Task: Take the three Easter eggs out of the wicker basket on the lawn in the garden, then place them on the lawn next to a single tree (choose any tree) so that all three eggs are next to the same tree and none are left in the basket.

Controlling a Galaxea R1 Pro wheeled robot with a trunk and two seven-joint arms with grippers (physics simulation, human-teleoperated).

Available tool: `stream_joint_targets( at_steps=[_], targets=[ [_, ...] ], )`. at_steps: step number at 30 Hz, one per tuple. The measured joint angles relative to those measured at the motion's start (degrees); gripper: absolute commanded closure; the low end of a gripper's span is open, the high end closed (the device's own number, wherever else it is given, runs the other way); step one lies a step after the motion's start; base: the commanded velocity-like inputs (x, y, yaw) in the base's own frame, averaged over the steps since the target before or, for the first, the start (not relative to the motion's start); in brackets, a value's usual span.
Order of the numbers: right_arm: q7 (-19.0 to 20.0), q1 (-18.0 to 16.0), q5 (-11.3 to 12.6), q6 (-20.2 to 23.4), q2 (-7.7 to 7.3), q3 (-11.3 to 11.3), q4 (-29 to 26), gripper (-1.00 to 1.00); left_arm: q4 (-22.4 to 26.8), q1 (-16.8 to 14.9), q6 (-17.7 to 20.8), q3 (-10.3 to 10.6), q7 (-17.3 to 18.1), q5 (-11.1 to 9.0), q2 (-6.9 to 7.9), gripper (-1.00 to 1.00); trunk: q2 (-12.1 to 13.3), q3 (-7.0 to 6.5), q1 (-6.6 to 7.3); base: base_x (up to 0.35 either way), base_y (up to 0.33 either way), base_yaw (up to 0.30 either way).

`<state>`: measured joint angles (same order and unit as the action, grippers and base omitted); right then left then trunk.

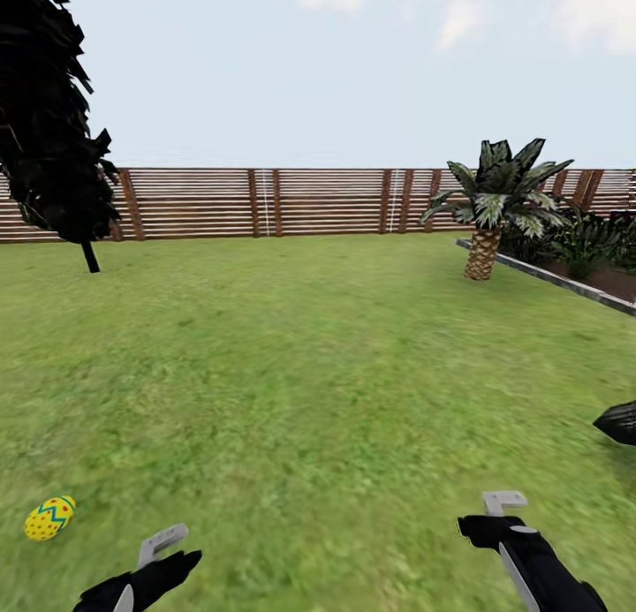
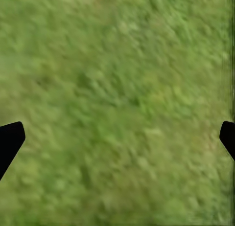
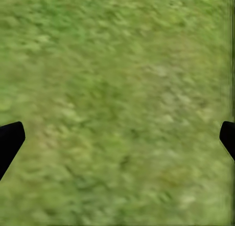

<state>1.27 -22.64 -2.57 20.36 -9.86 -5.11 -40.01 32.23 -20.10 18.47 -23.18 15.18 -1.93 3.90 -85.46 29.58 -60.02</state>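
One Easter egg (image 1: 49, 517), yellow with blue zigzags, lies on its side on the lawn (image 1: 336, 374) near the head view's lower left corner, just left of my left arm (image 1: 141, 581). The left gripper (image 2: 118, 138) hangs open over bare grass, its dark fingertips (image 2: 10, 140) far apart. My right arm (image 1: 530, 559) reaches in at the lower right, and the right gripper (image 3: 118, 138) is open above grass too, holding nothing. The other two eggs, the wicker basket and the thick-trunked tree are out of view.
A dark slim-trunked tree (image 1: 53, 135) stands at the far left by the brown slat fence (image 1: 327, 201). A short palm (image 1: 490, 215) grows at the right beside a stone-edged planting bed (image 1: 565, 281). A dark pointed shape (image 1: 618, 422) pokes in at the right edge.
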Motion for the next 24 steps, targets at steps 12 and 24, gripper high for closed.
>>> stream_joint_targets(
  at_steps=[12, 24],
  targets=[
    [0.0, 0.0, 0.0, 0.0, 0.00, 0.0, 0.0, -1.00, 0.0, 0.0, 0.0, 0.0, 0.0, -0.1, 0.00, -1.00, 0.0, -0.70, 0.00, 0.285, -0.199, -0.134],
    [0.0, 0.0, 0.0, -0.1, 0.00, 0.0, 0.0, -1.00, 0.0, 0.0, 0.0, -0.3, 0.0, -0.1, 0.00, -1.00, 0.0, -0.73, 0.00, 0.317, -0.020, -0.003]
  ],
)
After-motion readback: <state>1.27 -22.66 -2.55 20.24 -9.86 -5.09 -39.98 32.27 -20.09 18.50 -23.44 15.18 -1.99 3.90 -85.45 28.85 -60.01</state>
